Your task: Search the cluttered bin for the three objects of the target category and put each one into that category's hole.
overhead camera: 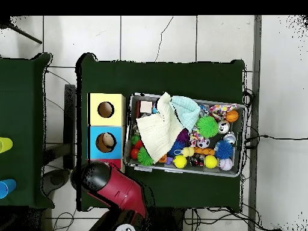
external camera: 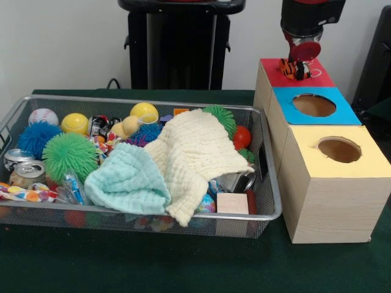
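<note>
A small orange and black striped toy [external camera: 295, 69] is at the top of the red-topped box [external camera: 322, 77], where that box's hole would be. My gripper [external camera: 302, 56] hangs straight over the toy and meets its upper side. Whether it holds the toy cannot be made out. In the overhead view my arm [overhead camera: 114, 187] covers the red box and the gripper. The wire bin [external camera: 270, 183] holds several toys, partly buried under a cream cloth [external camera: 195, 152] and a mint cloth [external camera: 128, 180].
A blue-topped box [external camera: 287, 101] and a yellow-topped box [external camera: 311, 160], each with a round hole, stand in a row nearer the camera. In the bin lie a green spiky ball [external camera: 69, 155], a blue spiky ball [external camera: 35, 137], a baseball [external camera: 43, 116], yellow balls, cans and a wooden block [external camera: 232, 203].
</note>
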Controlling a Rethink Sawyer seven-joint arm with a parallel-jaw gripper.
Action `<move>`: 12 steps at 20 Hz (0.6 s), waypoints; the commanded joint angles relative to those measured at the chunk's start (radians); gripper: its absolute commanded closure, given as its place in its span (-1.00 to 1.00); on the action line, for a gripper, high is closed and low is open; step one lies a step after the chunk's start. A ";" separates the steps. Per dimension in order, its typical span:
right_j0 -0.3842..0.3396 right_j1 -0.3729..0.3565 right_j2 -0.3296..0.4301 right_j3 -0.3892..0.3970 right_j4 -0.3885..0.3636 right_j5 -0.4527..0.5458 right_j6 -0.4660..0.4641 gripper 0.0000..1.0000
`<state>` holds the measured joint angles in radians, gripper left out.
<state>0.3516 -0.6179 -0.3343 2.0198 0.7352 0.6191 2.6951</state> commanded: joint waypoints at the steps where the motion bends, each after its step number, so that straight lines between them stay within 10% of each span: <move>1: 0.005 0.035 -0.002 0.053 -0.083 0.067 0.170 -1.00; 11: 0.031 -0.030 -0.082 -0.022 -0.180 0.273 0.234 -1.00; 12: 0.027 -0.033 -0.076 -0.013 -0.175 0.250 0.215 1.00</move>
<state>0.3828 -0.6511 -0.3910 2.0023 0.6454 0.7234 2.6951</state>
